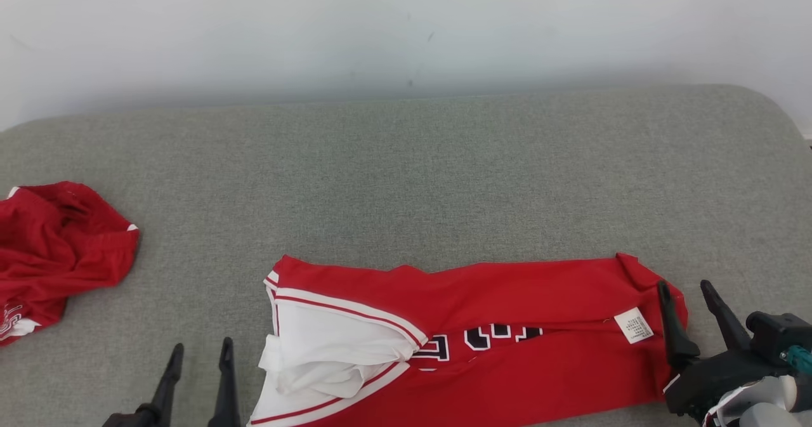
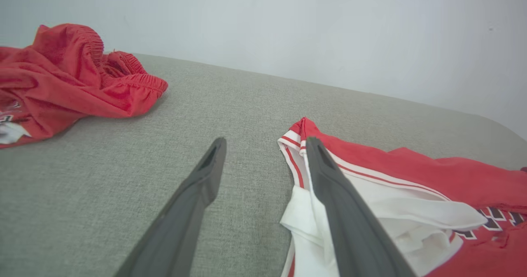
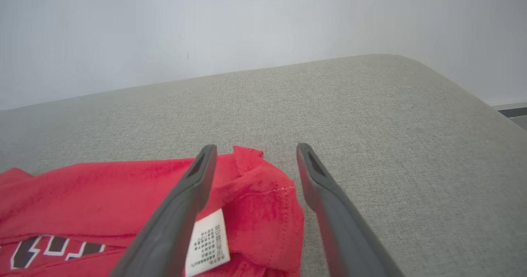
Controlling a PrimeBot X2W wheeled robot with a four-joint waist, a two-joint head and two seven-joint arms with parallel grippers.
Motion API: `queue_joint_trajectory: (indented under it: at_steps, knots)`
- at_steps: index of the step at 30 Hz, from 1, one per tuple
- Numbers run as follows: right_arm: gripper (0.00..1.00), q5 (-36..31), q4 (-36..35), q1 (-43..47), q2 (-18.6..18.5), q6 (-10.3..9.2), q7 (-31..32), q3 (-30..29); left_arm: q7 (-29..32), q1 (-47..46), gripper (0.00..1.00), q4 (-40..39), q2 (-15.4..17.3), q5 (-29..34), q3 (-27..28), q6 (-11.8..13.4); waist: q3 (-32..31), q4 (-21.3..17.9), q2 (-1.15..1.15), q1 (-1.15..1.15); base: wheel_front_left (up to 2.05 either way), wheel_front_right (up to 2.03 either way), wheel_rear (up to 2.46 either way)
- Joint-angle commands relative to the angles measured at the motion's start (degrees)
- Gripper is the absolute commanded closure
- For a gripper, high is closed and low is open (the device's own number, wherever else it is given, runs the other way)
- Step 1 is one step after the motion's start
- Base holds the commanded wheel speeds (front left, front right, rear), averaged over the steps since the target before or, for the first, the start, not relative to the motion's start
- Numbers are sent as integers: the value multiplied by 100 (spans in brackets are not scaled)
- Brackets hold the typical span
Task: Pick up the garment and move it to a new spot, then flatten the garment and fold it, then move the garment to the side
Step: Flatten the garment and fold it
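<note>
The garment (image 1: 507, 300) is a red jersey with white trim and dark lettering. It lies folded into a long band near the front edge of the grey cushioned surface (image 1: 406, 173). My left gripper (image 1: 202, 346) stands open just left of its white-trimmed end, holding nothing. In the left wrist view that gripper (image 2: 265, 141) has its right finger over the garment's (image 2: 432, 174) edge. My right gripper (image 1: 685, 285) is open at the garment's right end, near a white label (image 1: 633, 324). In the right wrist view the right gripper (image 3: 256, 146) straddles the garment's (image 3: 123, 186) corner, not gripping it.
A second red garment (image 1: 57, 249) lies crumpled at the far left of the surface, also seen bunched in the left wrist view (image 2: 61, 83). A pale wall (image 1: 406, 27) rises behind. The surface's rounded right corner (image 3: 411, 63) drops off to the right.
</note>
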Motion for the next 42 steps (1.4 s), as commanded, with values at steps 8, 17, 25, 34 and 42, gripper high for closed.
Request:
queue_joint_trajectory:
  at_steps: [8, 17, 25, 34, 42]
  knots:
    - [0, -381, 1140, -477, 193, -11, 398, -99, -17, 154, 0, -96, -278, 609, 673, -225, -71, 64, 0, 0, 0, 0, 0]
    - [0, -189, 2029, -666, 368, -11, 751, 93, -17, 109, 0, -34, -390, 779, 915, -337, -54, 157, 0, 0, 0, 0, 0]
    - [67, 172, 2367, -718, 492, -8, 1099, 505, -17, 56, 0, 11, -407, 882, 970, -378, -47, 175, 0, 0, 0, 0, 0]
    - [100, 532, 2465, -880, 345, -4, 970, 838, -17, 118, 0, 133, -410, 839, 954, -391, -141, 179, 0, 0, 0, 0, 0]
    - [100, 653, 2698, -1020, -465, -16, 643, 648, -17, 193, 0, 190, -410, 771, 934, -393, -227, 139, 0, 0, 0, 0, 0]
